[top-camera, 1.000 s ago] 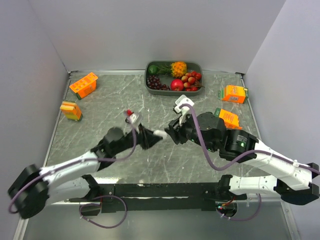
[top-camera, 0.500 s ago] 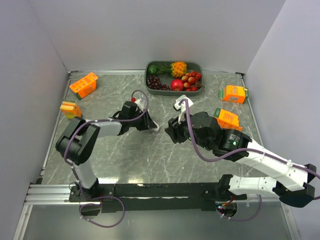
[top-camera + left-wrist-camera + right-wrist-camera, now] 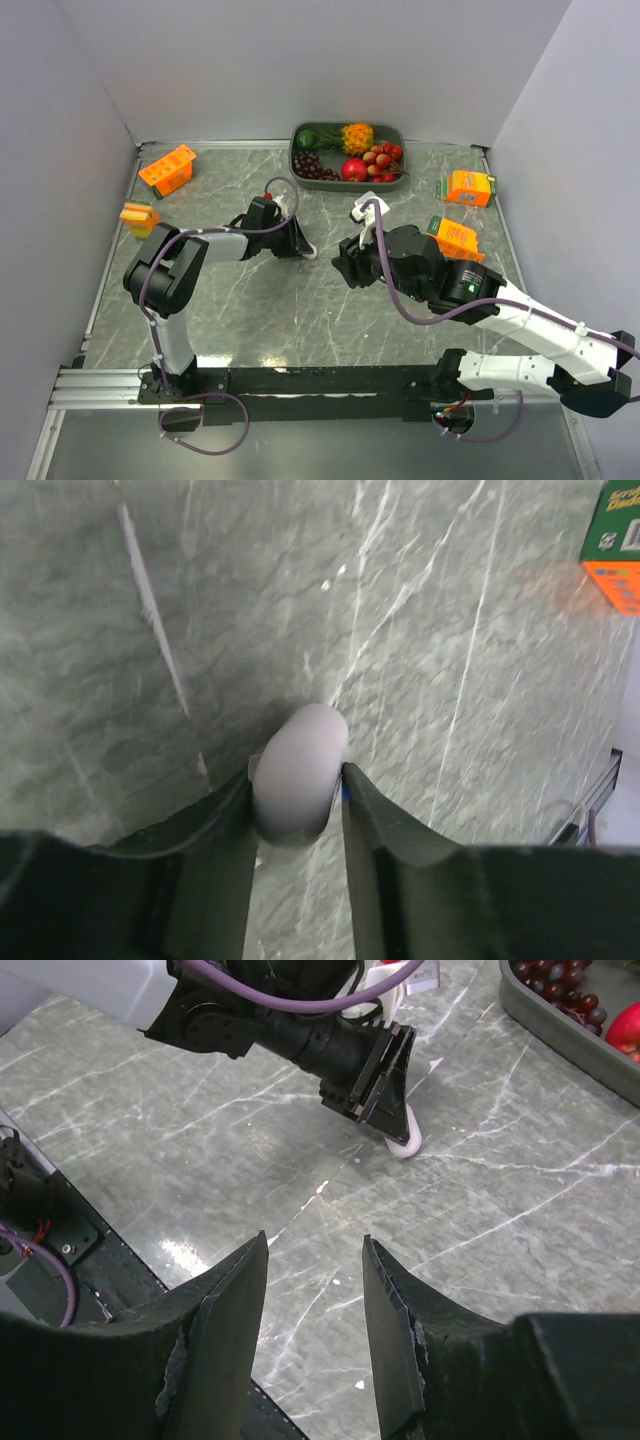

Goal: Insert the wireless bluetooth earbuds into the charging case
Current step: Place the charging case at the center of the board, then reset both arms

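Charging case [image 3: 300, 755] pinched in your left end effector [image 3: 297, 780], long axis pointing out past its tips, down at open worktop [image 3: 450, 680]; right end effector [image 3: 315, 1245] spread nearby.

Left end effector [image 3: 303, 250] farther back, its grip on the white charging case [image 3: 299, 763] perhaps looser.

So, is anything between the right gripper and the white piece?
Nothing visible. Only bare table lies between the open right gripper and the white piece, which the left gripper holds.
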`<move>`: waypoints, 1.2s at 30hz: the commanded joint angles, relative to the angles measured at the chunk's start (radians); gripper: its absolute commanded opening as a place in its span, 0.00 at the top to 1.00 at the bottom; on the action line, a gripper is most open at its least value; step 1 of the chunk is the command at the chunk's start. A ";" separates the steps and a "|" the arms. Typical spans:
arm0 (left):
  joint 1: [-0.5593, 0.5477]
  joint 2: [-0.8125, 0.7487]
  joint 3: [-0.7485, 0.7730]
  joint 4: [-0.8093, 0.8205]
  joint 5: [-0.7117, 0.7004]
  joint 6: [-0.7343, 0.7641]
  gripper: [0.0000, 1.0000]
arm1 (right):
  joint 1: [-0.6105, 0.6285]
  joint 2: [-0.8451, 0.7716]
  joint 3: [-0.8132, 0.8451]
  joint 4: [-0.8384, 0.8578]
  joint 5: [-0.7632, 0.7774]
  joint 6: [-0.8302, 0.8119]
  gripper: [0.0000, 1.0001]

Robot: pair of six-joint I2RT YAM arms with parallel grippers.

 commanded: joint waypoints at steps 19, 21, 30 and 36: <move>0.057 -0.130 -0.091 -0.256 -0.105 0.086 0.48 | -0.010 -0.046 -0.007 0.022 0.001 -0.002 0.49; 0.066 -0.154 -0.106 -0.271 -0.118 0.083 0.48 | -0.011 -0.050 -0.013 0.022 0.003 -0.001 0.49; 0.050 -0.600 -0.152 -0.447 -0.380 0.053 0.44 | -0.011 -0.096 -0.068 0.031 0.015 0.012 0.48; 0.011 -0.922 -0.236 -0.527 -0.767 -0.093 0.01 | -0.016 -0.102 -0.170 0.114 0.085 0.031 0.47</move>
